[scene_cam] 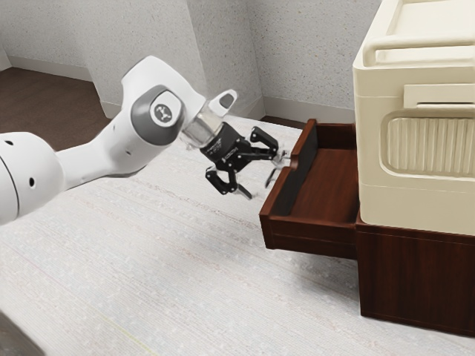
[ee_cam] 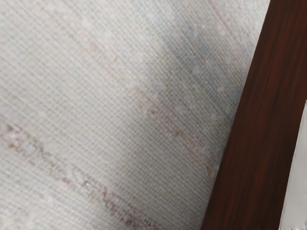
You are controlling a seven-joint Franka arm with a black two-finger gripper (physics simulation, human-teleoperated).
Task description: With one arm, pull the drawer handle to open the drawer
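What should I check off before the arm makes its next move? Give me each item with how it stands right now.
1. Drawer pulled out of the cabinet: ok, it clearly juts out.
2. Drawer at its full travel: cannot tell.
3. Jaws gripping the drawer: not ok, they stand spread apart.
4. Jaws free of contact with the drawer: cannot tell, one is right by its front.
5. Box seated on the cabinet: ok, it looks upright.
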